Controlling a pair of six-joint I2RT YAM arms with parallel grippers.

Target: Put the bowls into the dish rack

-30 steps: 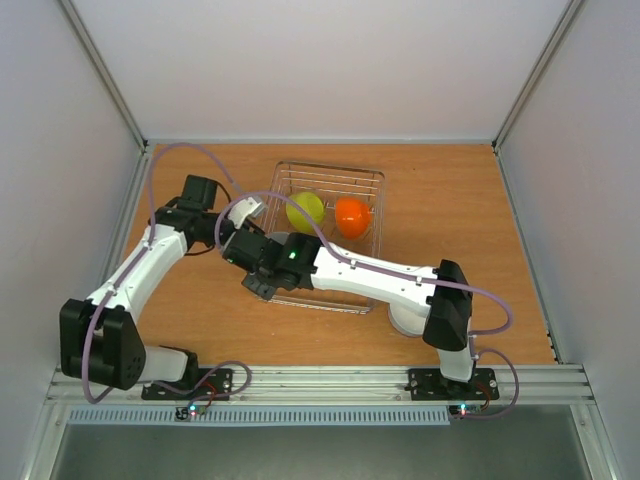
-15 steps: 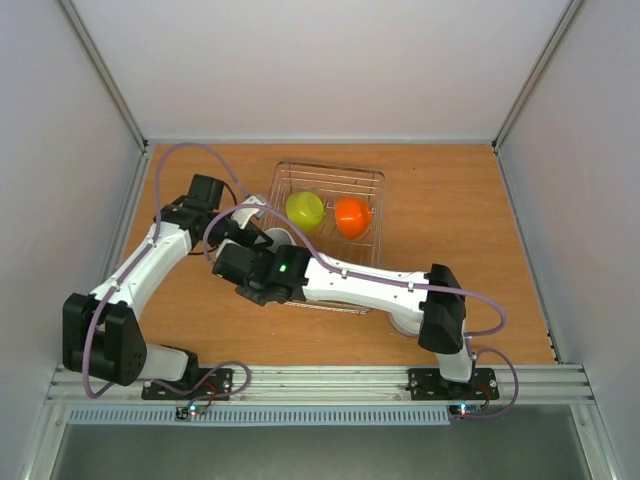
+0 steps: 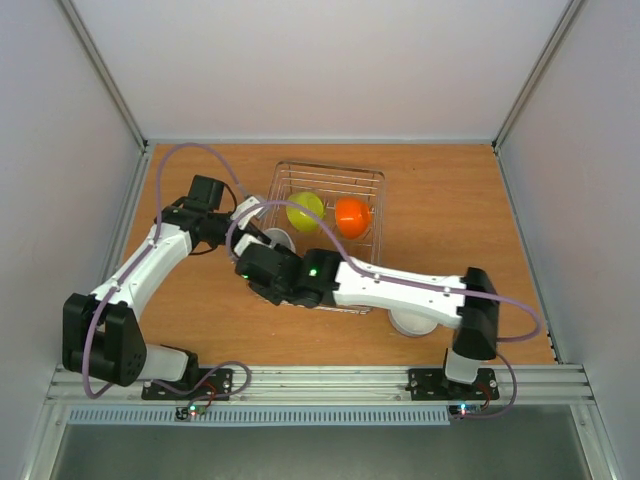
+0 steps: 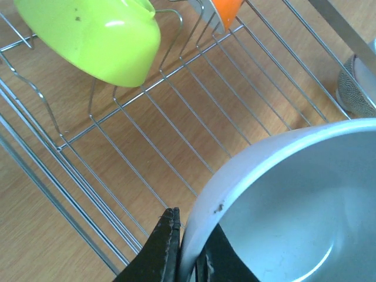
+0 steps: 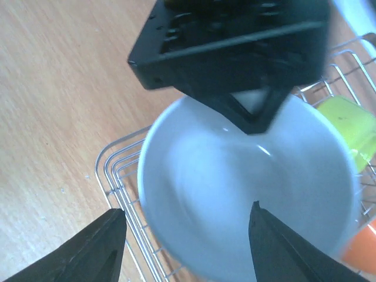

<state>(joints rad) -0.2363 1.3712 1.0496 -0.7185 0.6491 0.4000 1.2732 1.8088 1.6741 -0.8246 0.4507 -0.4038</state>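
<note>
Left arm point(image 3: 150, 265) and right arm point(image 3: 400, 288): white link shells, black joint housings, lilac cables point(image 3: 190, 147) looped alongside. A green light point(image 3: 313, 270) marks the right arm; the right gripper point(image 5: 187, 207) fingers point(image 5: 97, 247) are black wedges.

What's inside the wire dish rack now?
A lime-yellow plastic bowl and orange plastic bowl sit in the silver wire dish rack. The left gripper holds a white plastic bowl over its left side. The right arm hides the near edge.

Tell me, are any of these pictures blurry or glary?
Right wrist: the white bowl and the left tool holding it are soft, out of focus. Left wrist: sharp, with a small glare spot on the lime bowl. Top: even light, faint shadows.
</note>
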